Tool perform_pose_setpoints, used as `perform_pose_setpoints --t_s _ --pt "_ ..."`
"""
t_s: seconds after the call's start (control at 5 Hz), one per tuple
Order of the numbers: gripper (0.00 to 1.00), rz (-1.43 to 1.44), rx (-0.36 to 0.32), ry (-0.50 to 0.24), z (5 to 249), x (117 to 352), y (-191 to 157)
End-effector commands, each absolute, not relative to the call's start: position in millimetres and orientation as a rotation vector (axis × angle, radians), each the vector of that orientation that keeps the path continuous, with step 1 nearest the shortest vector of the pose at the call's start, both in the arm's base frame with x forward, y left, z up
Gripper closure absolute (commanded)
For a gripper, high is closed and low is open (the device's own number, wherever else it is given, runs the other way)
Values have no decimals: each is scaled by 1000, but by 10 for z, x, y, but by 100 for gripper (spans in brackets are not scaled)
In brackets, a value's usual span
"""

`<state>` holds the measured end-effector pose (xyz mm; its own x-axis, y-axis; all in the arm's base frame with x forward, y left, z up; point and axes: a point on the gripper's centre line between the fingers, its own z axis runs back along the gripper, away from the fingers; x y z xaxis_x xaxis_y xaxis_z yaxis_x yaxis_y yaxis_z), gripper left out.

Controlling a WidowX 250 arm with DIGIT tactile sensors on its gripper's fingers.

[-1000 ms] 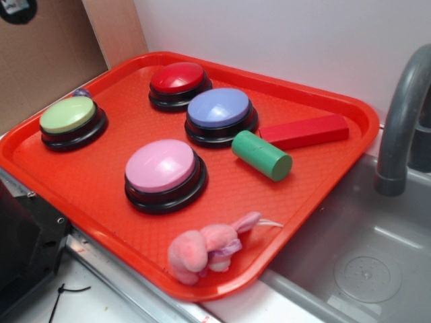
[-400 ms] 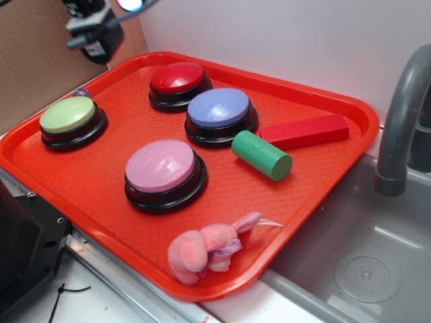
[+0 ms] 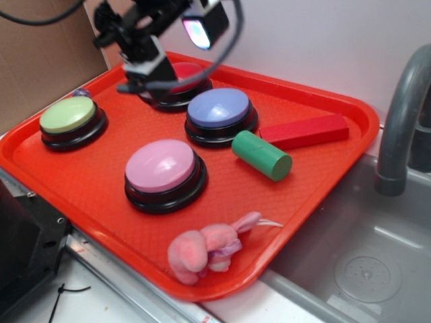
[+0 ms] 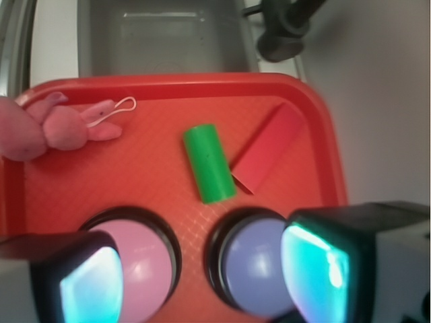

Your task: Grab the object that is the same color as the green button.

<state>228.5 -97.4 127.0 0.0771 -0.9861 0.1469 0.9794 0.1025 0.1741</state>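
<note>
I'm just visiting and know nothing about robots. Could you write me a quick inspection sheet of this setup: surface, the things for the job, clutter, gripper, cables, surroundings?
Surface: red tray with a textured floor, beside a grey sink.
Job's things: green cylinder lying on its side, next to the blue button; green button at the tray's far left corner.
Clutter: red block just behind the cylinder, pink button, red button partly hidden by the arm, pink plush toy at the near edge.
Gripper: gripper blurred above the red button, holding nothing; the wrist view shows its two pads spread apart.
Cables: black cable looping off the arm.
Surroundings: grey faucet, white wall, cardboard panel.
</note>
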Motion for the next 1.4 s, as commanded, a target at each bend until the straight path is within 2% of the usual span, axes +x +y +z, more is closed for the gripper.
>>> perform_pose_setpoints --t_s 0.0,0.6,0.8,1.0,1.2 --pt "0 -1523 -14 -219 1084 2452 -1270" --pt "0 -1617 -82 -158 679 2514 -1517" --pt "0 -1641 -64 -129 586 2507 -1571" --pt "0 -1628 -80 -107 491 2528 -1577" --pt "100 -1664 -90 -92 465 2550 -1571"
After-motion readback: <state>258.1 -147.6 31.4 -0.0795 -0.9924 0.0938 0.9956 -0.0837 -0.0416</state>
